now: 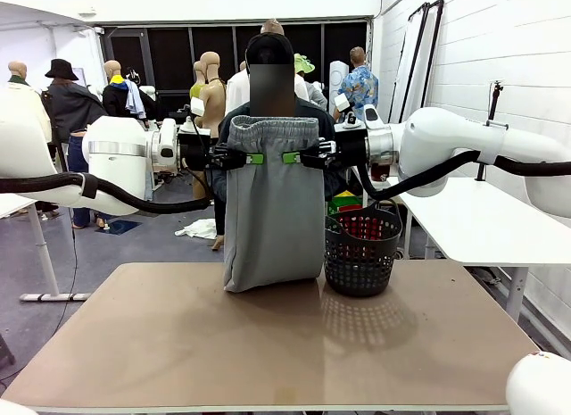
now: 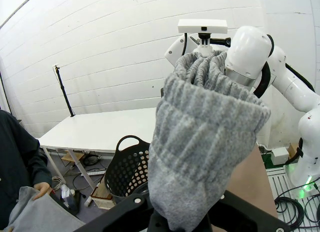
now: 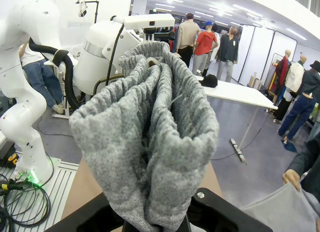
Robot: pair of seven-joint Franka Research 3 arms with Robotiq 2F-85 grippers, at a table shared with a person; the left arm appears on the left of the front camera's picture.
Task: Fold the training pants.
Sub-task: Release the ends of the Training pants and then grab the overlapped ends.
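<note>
Grey training pants (image 1: 273,210) hang just beside the basket (image 1: 361,250).
The left gripper (image 1: 254,158) and right gripper (image 1: 292,157) each pinch the waistband, higher than the basket.

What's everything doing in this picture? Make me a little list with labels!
pants: training pants hang by the waistband, lower end touching the table
left gripper: shut on the waistband
right gripper: shut on the waistband
basket: black mesh, on the table beside the pants
person: behind the pants, hand on grey cloth

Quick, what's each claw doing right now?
Left claw: closed on the pants, at the waistband.
Right claw: closed on the pants, at the waistband too.
</note>
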